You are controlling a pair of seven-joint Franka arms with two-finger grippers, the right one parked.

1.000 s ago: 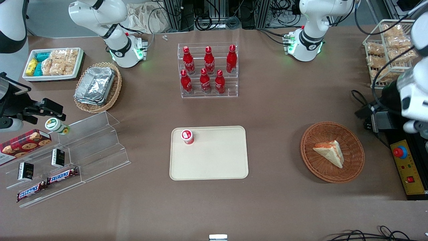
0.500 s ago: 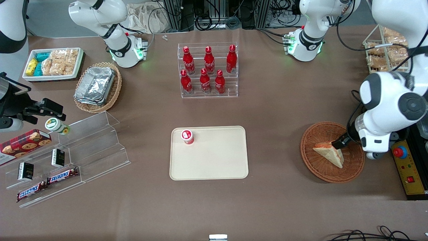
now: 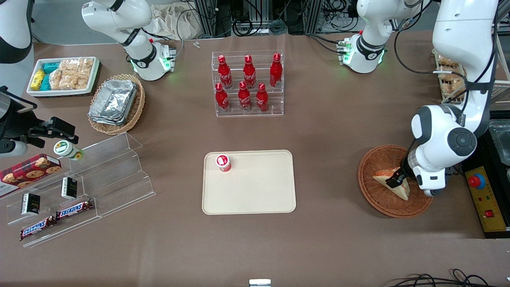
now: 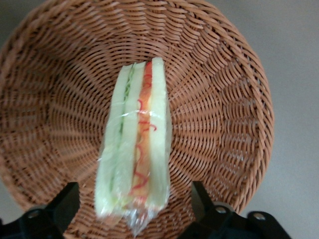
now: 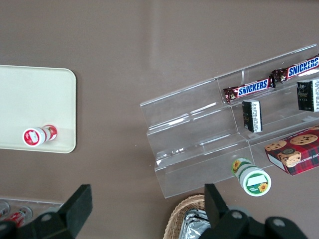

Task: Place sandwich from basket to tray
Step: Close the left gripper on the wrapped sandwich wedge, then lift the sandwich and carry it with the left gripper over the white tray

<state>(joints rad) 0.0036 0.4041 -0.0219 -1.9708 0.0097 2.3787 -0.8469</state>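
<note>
The sandwich (image 3: 383, 179) lies in the round reddish-brown basket (image 3: 368, 191), toward the working arm's end of the table. It is a plastic-wrapped wedge with orange-red and green filling (image 4: 135, 144). The left arm's gripper (image 3: 397, 180) is low over the sandwich inside the basket (image 4: 219, 99). In the left wrist view the gripper (image 4: 134, 206) is open, with one black finger (image 4: 64, 203) on each side of the sandwich's end, apart from it. The beige tray (image 3: 259, 191) lies at the table's middle, beside the basket.
A small red-capped bottle (image 3: 223, 162) stands on the tray's corner. A rack of red cola bottles (image 3: 249, 84) stands farther from the camera. A yellow control box with a red button (image 3: 484, 197) lies beside the basket. A wire rack of snacks (image 3: 449, 81) stands near the arm.
The left arm has swung in from the table's edge and come down over the basket. Its open gripper now straddles the sandwich. The sandwich has not moved.
</note>
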